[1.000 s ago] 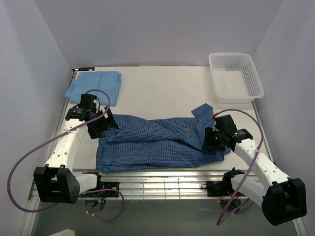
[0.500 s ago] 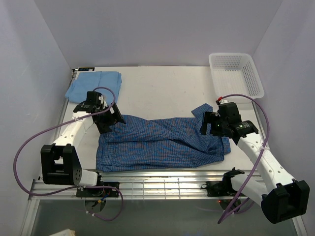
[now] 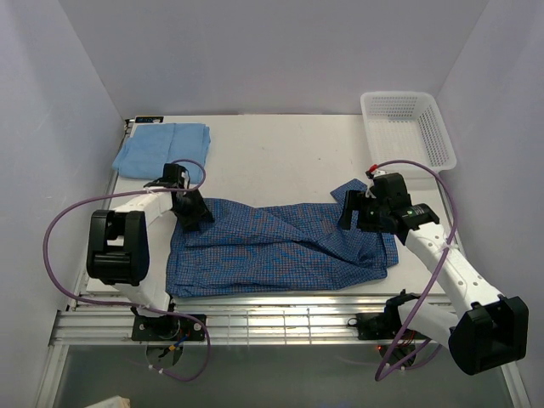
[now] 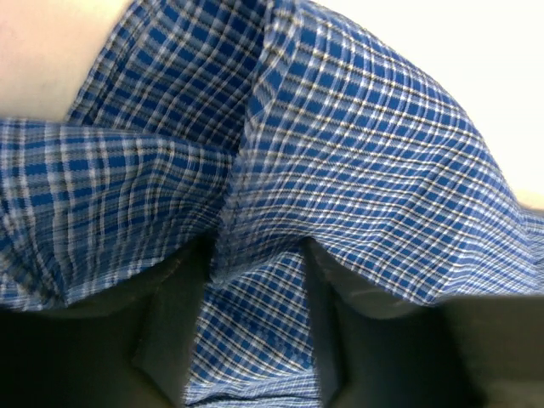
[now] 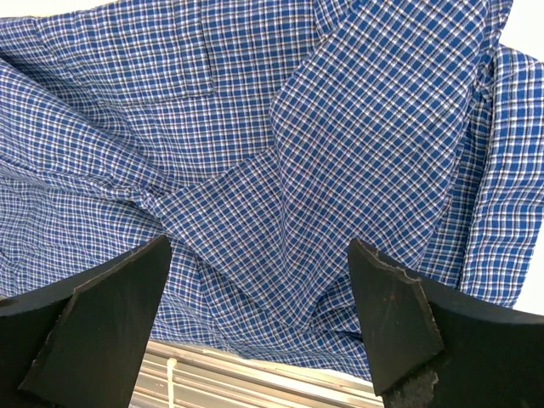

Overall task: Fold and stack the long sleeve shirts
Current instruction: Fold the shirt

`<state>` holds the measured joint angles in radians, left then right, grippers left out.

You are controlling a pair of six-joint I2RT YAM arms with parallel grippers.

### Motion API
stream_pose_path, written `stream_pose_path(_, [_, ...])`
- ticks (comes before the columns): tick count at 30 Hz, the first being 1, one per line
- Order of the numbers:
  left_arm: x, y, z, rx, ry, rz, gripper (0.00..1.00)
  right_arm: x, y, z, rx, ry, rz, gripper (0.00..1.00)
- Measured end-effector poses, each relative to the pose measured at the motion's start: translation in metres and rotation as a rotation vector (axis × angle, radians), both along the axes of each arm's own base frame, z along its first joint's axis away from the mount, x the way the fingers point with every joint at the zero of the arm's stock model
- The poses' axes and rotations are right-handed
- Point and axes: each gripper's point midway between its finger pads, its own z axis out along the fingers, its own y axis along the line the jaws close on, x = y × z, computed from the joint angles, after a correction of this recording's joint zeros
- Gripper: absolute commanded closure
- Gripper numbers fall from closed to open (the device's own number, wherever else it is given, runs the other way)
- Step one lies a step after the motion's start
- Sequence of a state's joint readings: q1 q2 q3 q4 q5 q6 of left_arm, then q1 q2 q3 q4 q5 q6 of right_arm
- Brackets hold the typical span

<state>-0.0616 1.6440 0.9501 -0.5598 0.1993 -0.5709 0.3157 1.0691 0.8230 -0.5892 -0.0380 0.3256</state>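
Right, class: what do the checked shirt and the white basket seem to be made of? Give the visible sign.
Checked shirt: matte woven cloth, perhaps cotton; it creases softly. Basket: probably moulded white plastic; stiff walls with regular holes.

Table (image 3: pixel 280 153): checked shirt (image 3: pixel 272 248), blue shirt (image 3: pixel 161 150), basket (image 3: pixel 408 127)

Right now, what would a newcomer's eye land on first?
The checked shirt sprawls rumpled across the middle of the table, with the left hand down on its far left corner and the right hand open over its right end. A folded light blue shirt lies far left, a white basket far right.
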Motion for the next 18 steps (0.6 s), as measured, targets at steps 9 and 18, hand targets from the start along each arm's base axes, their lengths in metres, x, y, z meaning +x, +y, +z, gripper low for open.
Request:
stream_pose_path(9, [0.009, 0.001, 0.008, 0.012, -0.036, -0.014, 1.00, 0.004, 0.002, -0.002, 0.002, 0.001, 0.002, 0.10])
stream_pose_path(18, [0.013, 0.052, 0.033, 0.190, -0.019, 0.047, 1.00, 0.005, 0.002, -0.002, 0.003, -0.005, 0.002, 0.10])
